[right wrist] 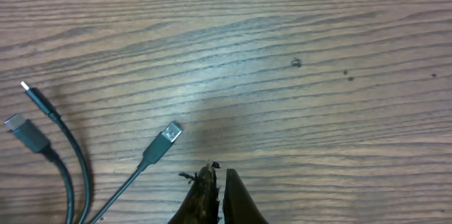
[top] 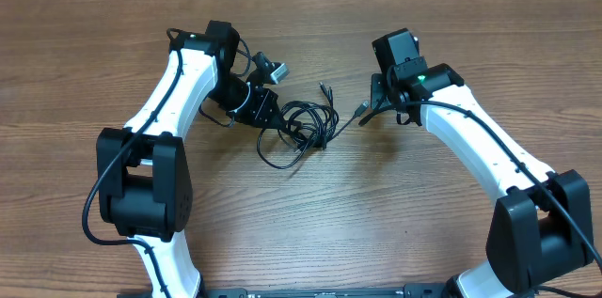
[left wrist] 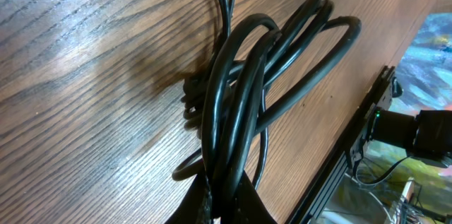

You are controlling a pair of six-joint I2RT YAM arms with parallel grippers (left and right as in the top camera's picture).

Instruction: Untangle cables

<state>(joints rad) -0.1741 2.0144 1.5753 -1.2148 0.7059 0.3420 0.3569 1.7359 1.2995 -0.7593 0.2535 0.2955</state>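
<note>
The cables (top: 303,127) lie as a loose black tangle of loops at the table's middle. My left gripper (top: 278,121) is at the tangle's left edge, shut on a bundle of cable loops (left wrist: 240,104) that fills the left wrist view. One cord runs right from the tangle to a USB plug (top: 361,108) near my right gripper (top: 376,110). In the right wrist view that plug (right wrist: 167,138) lies just left of my right gripper's fingertips (right wrist: 217,174), which are shut on a small, thin black piece. Two more plug ends (right wrist: 32,114) lie at the far left.
The wooden table (top: 310,223) carries only the cables and my two white arms. A black table-edge rail (left wrist: 353,153) and equipment beyond it show at the right of the left wrist view.
</note>
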